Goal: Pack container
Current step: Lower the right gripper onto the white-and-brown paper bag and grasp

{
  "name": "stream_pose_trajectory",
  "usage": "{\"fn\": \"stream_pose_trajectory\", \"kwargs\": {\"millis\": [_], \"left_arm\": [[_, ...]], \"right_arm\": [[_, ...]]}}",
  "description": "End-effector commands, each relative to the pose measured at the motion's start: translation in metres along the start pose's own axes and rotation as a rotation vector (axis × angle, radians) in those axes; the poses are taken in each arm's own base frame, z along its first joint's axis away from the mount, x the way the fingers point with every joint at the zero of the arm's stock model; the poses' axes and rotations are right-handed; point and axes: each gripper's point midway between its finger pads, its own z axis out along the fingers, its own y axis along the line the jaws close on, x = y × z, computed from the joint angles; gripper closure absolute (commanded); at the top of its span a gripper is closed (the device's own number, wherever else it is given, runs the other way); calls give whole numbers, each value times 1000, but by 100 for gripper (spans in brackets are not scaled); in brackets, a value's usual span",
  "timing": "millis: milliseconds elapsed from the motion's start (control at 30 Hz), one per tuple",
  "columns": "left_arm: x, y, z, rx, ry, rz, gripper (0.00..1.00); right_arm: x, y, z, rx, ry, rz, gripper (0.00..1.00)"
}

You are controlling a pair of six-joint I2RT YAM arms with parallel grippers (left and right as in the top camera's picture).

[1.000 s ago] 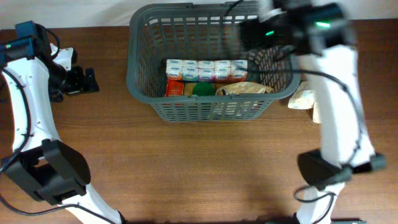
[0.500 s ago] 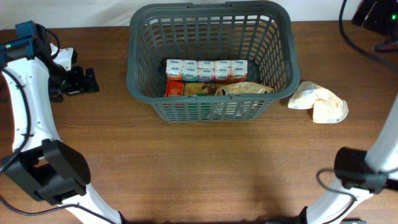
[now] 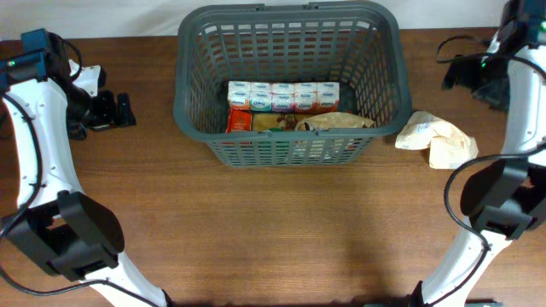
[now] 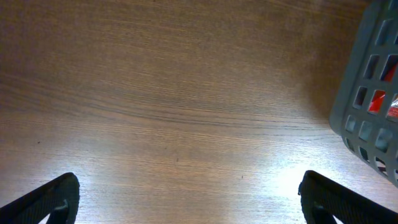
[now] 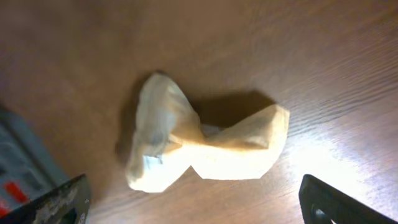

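jaws gape wide on left gripper (image 4: 193, 199), right gripper (image 5: 196, 205).

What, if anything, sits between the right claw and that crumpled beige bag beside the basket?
Nothing visible. The crumpled beige bag lies by itself on the wooden table, in plain view below the open right gripper. On its way into the basket, only the basket's own side wall would need clearing.

Dark grey lattice-slotted container (image 3: 182, 94) at upper centre, brown wood-grain table (image 3: 256, 230), row of white packets (image 3: 281, 94) with multicoloured print, orange-red pack (image 3: 239, 122), tan crumpled bag (image 3: 337, 122), pale cream wrapper (image 3: 437, 141) at right, white left arm (image 3: 51, 136) with black joints, teal patch at upper left.
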Motion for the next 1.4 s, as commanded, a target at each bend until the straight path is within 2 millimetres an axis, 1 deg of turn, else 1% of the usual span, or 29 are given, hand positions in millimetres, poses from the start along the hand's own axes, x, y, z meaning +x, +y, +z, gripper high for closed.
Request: {"fn": "stream_pose_trajectory", "kwargs": {"millis": [0, 33, 100, 233, 333, 500, 600, 700, 900, 1033, 1100, 1133, 1167, 1200, 1233, 1267, 1300, 1333, 1367], "left_arm": [[1, -1, 4, 12, 8, -16, 1], [1, -1, 4, 12, 8, -15, 1], [1, -1, 4, 12, 8, -15, 1], [1, -1, 4, 12, 8, -15, 1], [1, -1, 4, 12, 8, -15, 1], [1, -1, 4, 12, 8, -15, 1], [1, -1, 4, 12, 8, -16, 1], [1, -1, 4, 12, 8, -16, 1], [1, -1, 4, 12, 8, -16, 1], [1, -1, 4, 12, 8, -16, 1], [1, -1, 4, 12, 8, -16, 1], [1, -1, 4, 12, 8, -16, 1], [1, -1, 4, 12, 8, -16, 1], [1, -1, 4, 12, 8, -15, 1], [1, -1, 4, 12, 8, -15, 1], [1, -1, 4, 12, 8, -16, 1], [1, -1, 4, 12, 8, -15, 1], [1, -1, 4, 12, 8, -15, 1], [1, -1, 4, 12, 8, -15, 1]], "right_arm": [[12, 1, 19, -17, 50, -143, 1], [15, 4, 24, -38, 59, -212, 1], [19, 9, 30, -70, 70, -291, 1], [17, 7, 38, -87, 59, -357, 1], [21, 4, 44, -86, 74, -436, 1], [22, -2, 53, -57, 76, -460, 1], [19, -2, 58, -52, 61, -464, 1], [21, -3, 65, -53, 65, -466, 1], [40, -9, 96, -57, 112, -477, 1], [57, -12, 115, -61, 150, -476, 0], [66, -13, 125, -64, 169, -471, 3], [71, -13, 130, -66, 180, -471, 7], [79, -14, 138, -66, 196, -457, 15], [84, -15, 141, -66, 207, -446, 24], [88, -15, 143, -66, 215, -442, 37], [91, -16, 146, -65, 222, -430, 48], [92, -16, 146, -64, 225, -414, 56], [92, -16, 146, -62, 226, -397, 66], [92, -16, 146, -60, 225, -381, 79]]}}
